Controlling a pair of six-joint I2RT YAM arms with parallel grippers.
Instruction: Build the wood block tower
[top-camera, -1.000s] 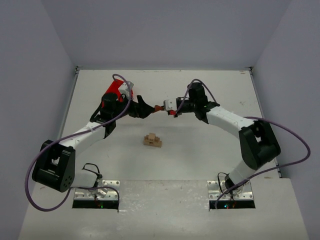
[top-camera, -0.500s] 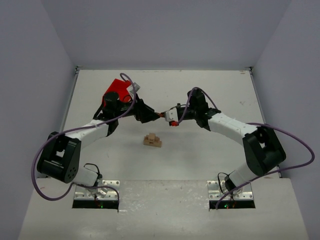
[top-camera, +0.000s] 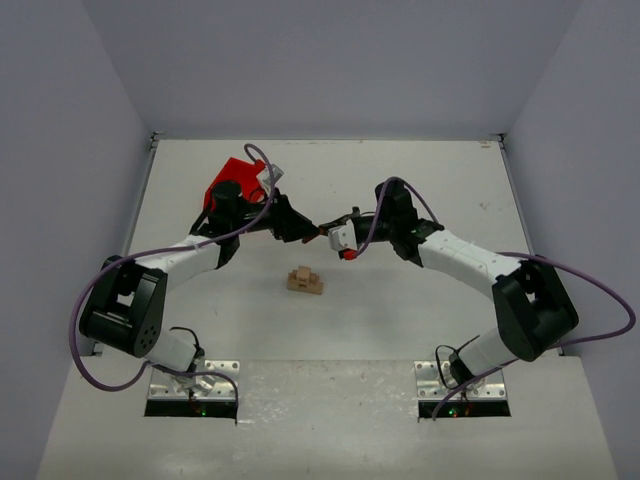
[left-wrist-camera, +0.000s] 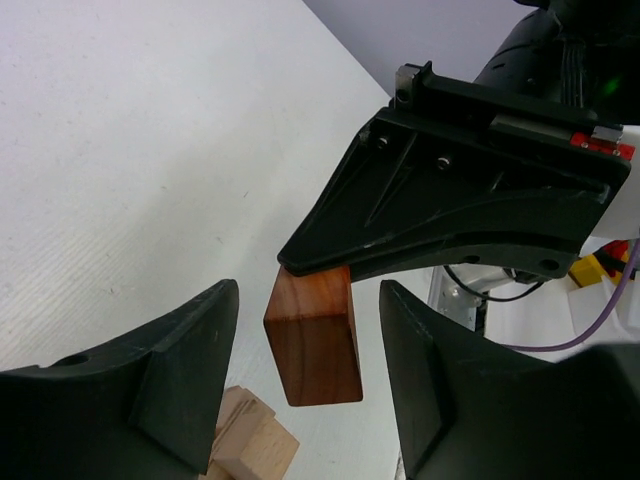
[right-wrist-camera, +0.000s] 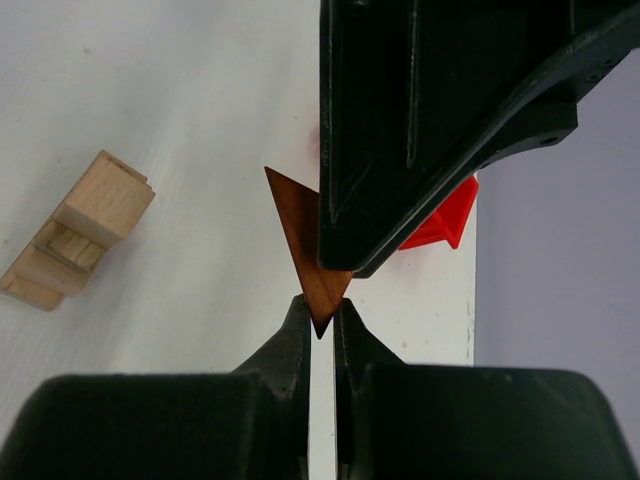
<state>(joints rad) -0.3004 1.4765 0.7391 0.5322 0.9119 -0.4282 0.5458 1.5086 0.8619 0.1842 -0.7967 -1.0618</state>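
The wood block tower (top-camera: 305, 281) is a small stack of pale blocks on the table's middle, also seen in the right wrist view (right-wrist-camera: 75, 230) and low in the left wrist view (left-wrist-camera: 250, 440). Above and behind it, the reddish-brown wedge (top-camera: 319, 232) hangs in the air. My right gripper (right-wrist-camera: 320, 315) is shut on the wedge's (right-wrist-camera: 298, 232) pointed tip. My left gripper (left-wrist-camera: 308, 330) straddles the wedge's (left-wrist-camera: 313, 335) blunt end, its jaws partly closed with a gap on each side. The two grippers meet nose to nose (top-camera: 312, 232).
A red plastic bin (top-camera: 237, 178) lies at the back left behind the left arm, with a corner of it (right-wrist-camera: 440, 220) showing in the right wrist view. White table surface surrounds the tower. Grey walls enclose the table.
My left gripper has moved right until its jaws surround the wedge, and the jaws have narrowed. The right gripper has drifted slightly nearer, still pinching the wedge.
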